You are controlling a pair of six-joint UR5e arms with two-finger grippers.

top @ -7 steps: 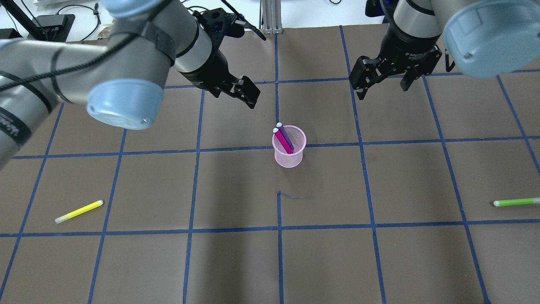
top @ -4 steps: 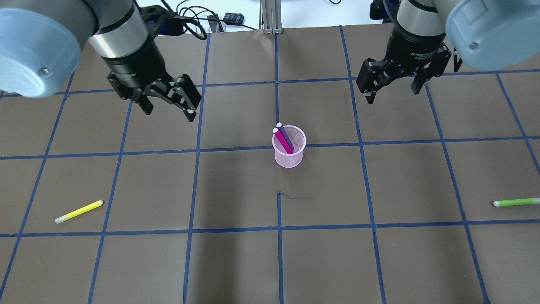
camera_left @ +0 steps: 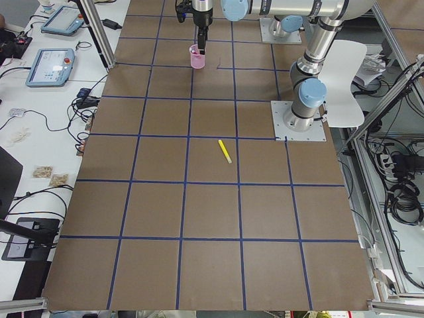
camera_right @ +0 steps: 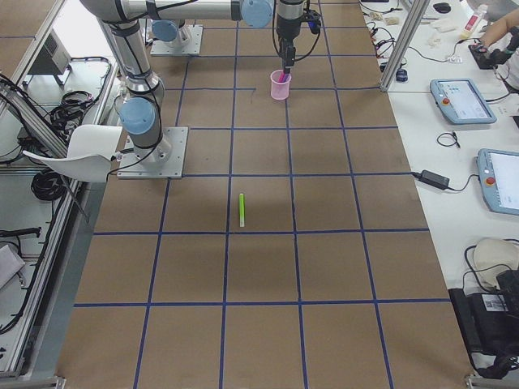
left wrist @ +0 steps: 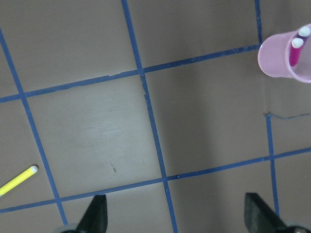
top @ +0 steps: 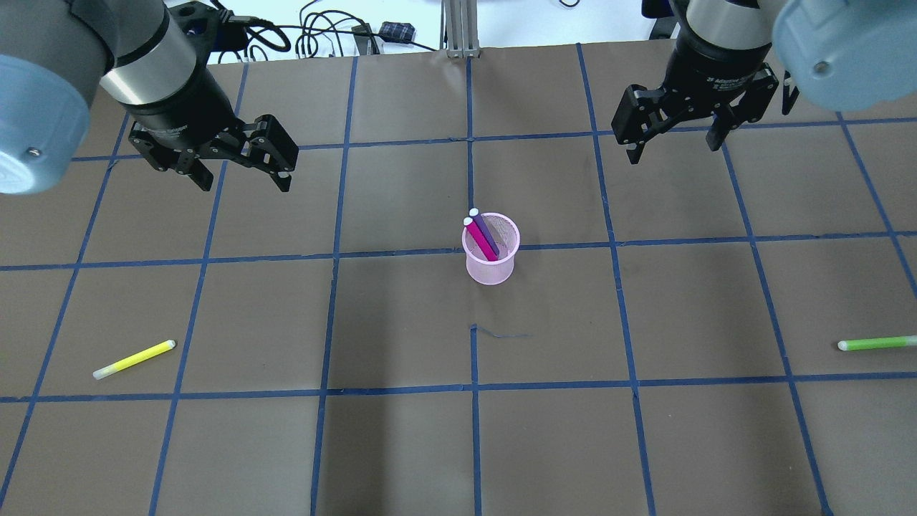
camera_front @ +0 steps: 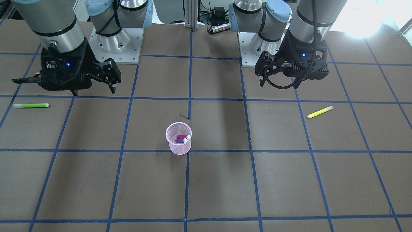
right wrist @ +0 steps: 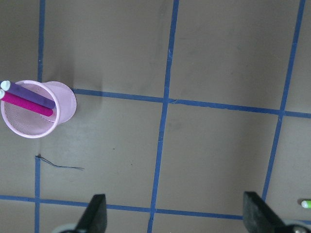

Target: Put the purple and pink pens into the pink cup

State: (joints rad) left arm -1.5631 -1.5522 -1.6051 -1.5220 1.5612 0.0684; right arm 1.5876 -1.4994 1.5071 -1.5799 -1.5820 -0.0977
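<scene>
Change: the left gripper point(top: 243, 179) is swinging away from beside the pink mesh cup point(top: 491, 269) toward the table's left side. The right gripper point(top: 673, 152) is easing back slightly. The cup and its pens are staying put.
Near row: a yellow highlighter point(top: 134, 359) is lying flat at left and a green highlighter point(top: 875, 344) at the right edge. Both are lying well apart from the cup, and neither belongs to the task.
Middle: the cup is standing upright by a tape crossing.
Contents: the pink pen point(top: 481, 242) and purple pen point(top: 488, 235) are leaning side by side inside, their white caps showing above the rim.
Far: both grippers are hovering with fingers spread wide and nothing between them, well clear of the cup.
Progress: both insertions are appearing done, with nothing left but the arms retreating.
</scene>
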